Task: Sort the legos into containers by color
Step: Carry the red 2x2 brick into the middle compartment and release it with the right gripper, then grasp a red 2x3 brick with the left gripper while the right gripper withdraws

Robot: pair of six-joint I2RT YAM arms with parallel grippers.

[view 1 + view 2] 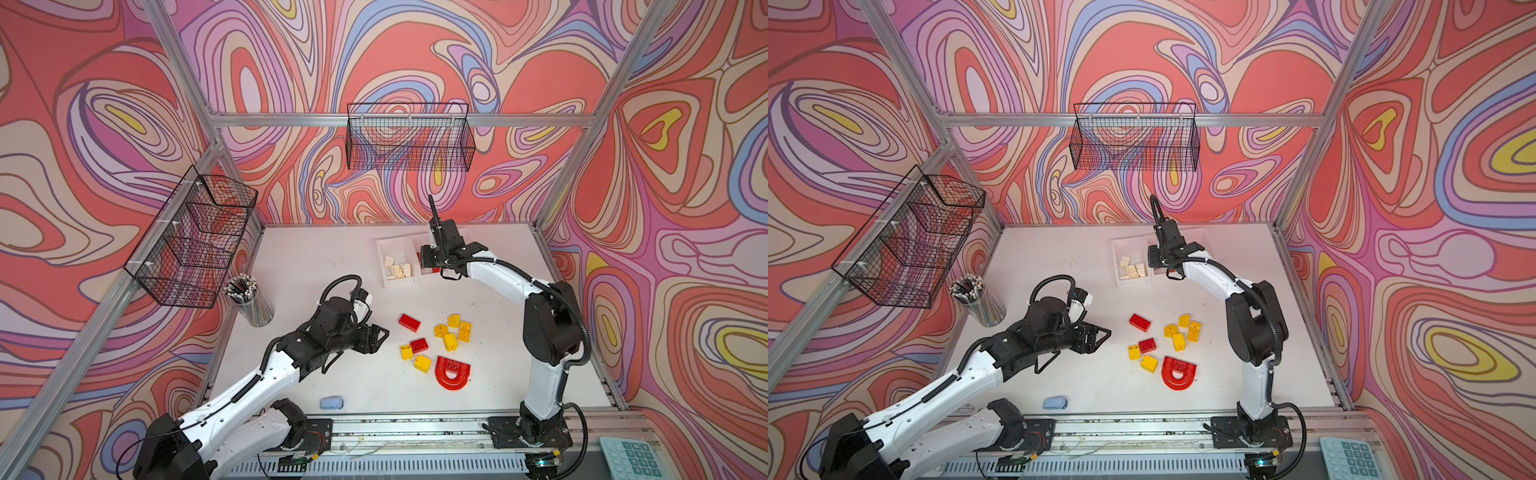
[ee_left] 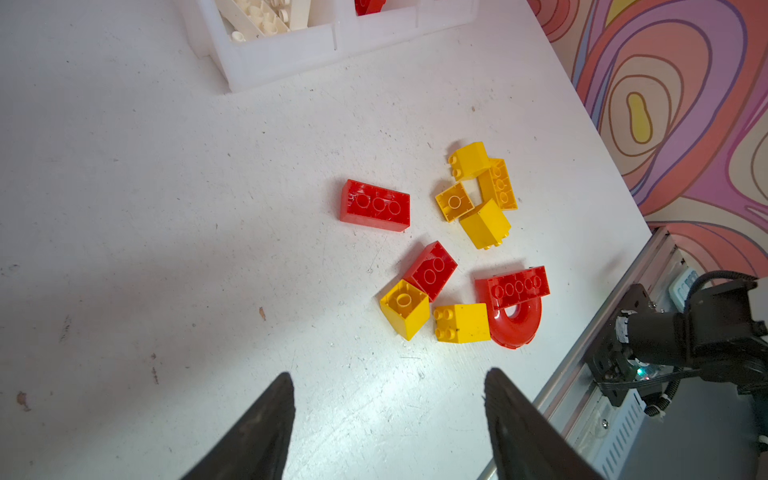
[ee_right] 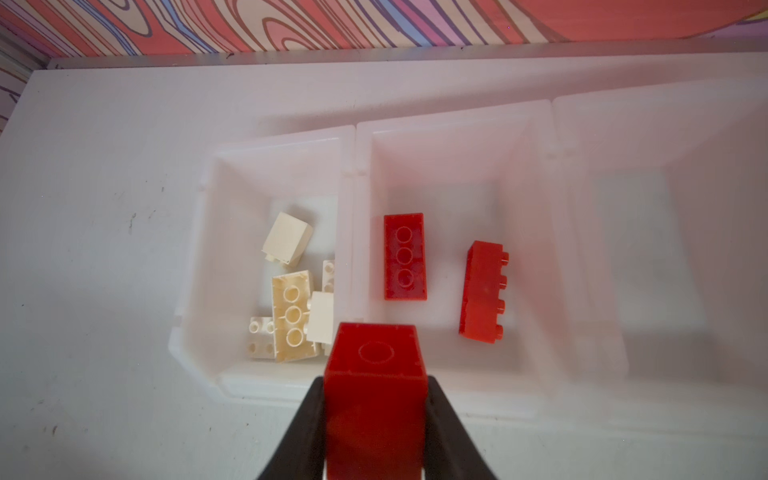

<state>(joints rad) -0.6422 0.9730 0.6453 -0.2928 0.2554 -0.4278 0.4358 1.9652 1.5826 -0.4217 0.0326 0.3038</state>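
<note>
- Step in hand: delivering a red piece. The right gripper [image 3: 376, 395] is clamped tight on a small red brick [image 3: 376, 361], pinched by its side faces, hollow underside toward the wrist camera.
- The held brick hangs over the front wall of the containers [image 3: 291, 388], roughly above the divider between the cream bin [image 3: 208, 249] and the red bin [image 3: 449, 166] (not clearly over either one).
- The red bin holds two long red bricks, one flat [image 3: 404, 255] and one on its side [image 3: 484, 293]. The cream bin holds the cream bricks [image 3: 293, 316]. The third bin [image 3: 623, 208] shows no bricks.
- Next move, my read: open almost at once, letting the brick fall into the red bin from about this height. Letting go here still risks clipping the divider or landing among the cream ones.
- The left gripper [image 2: 389, 374] has its jaws well apart and nothing in them, and it hovers above the table [image 2: 166, 208], just short of the loose pile.
- The pile, well apart from the bins, has two red bricks [image 2: 375, 205] [image 2: 432, 270], the red arch [image 2: 515, 307] and six yellow bricks [image 2: 484, 224].
- The nearest yellow [image 2: 404, 307] touches a red one, so a pick there probably needs a narrow, square pinch.
</note>
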